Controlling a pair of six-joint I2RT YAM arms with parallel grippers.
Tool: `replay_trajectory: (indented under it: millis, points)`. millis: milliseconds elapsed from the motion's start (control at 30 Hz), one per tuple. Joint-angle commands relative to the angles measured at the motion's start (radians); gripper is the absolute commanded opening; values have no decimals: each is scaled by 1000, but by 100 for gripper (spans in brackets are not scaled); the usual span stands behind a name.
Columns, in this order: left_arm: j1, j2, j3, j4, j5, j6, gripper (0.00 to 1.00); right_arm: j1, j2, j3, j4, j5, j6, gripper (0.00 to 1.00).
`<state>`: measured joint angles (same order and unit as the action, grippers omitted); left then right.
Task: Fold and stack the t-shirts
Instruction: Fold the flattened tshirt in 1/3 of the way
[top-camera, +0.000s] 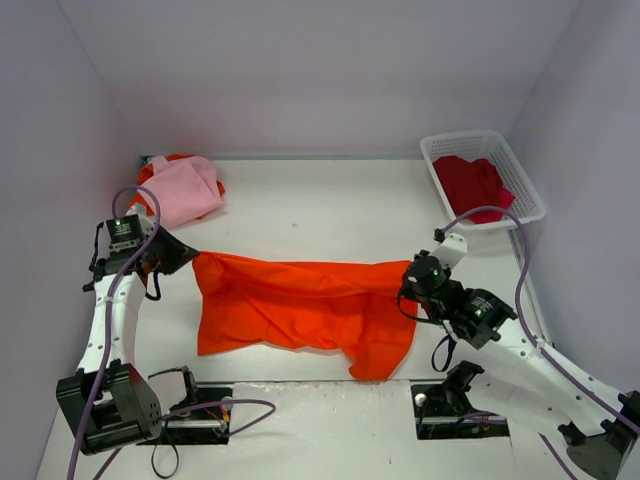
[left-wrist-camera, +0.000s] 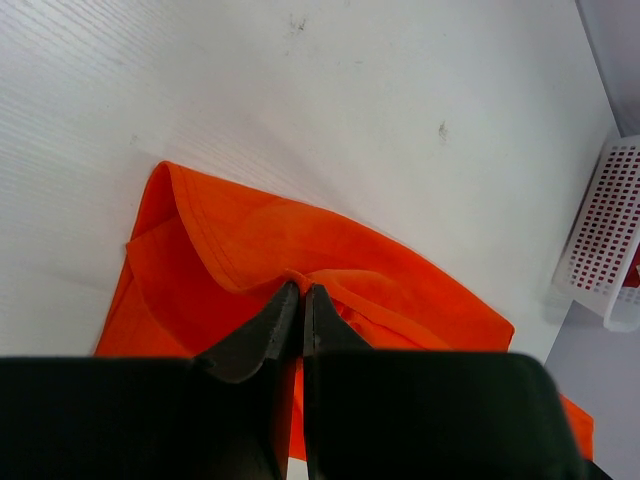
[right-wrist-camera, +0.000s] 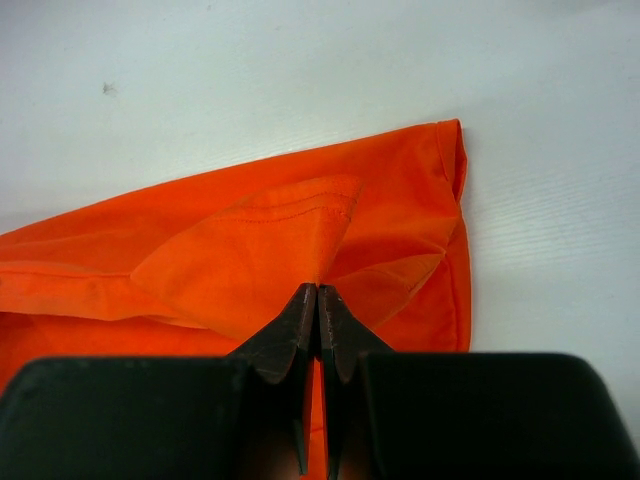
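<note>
Left fingers (left-wrist-camera: 272, 325) and right fingers (right-wrist-camera: 296, 325) clamp tight on opposite ends of the orange t-shirt (top-camera: 300, 305). It looks like light, limp cloth, so hemmed edges seem the surest hold.

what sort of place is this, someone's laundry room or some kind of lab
Most likely a robot lab test cell, not a home. Plain pale walls box in a white table, the left arm and right arm are bolted at its near edge, and an orange t-shirt is stretched between them.
</note>
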<state>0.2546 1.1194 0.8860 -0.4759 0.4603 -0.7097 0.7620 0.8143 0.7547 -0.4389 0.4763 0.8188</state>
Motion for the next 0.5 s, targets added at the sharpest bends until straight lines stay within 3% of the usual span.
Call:
replay_trajectory:
  millis: [0, 467]
  points:
    - [3, -33, 4, 29, 14, 13, 0, 8, -3, -3, 14, 73, 28, 0]
    - [2, -81, -19, 13, 29, 13, 0, 3, -37, -25, 0, 79, 37, 0]
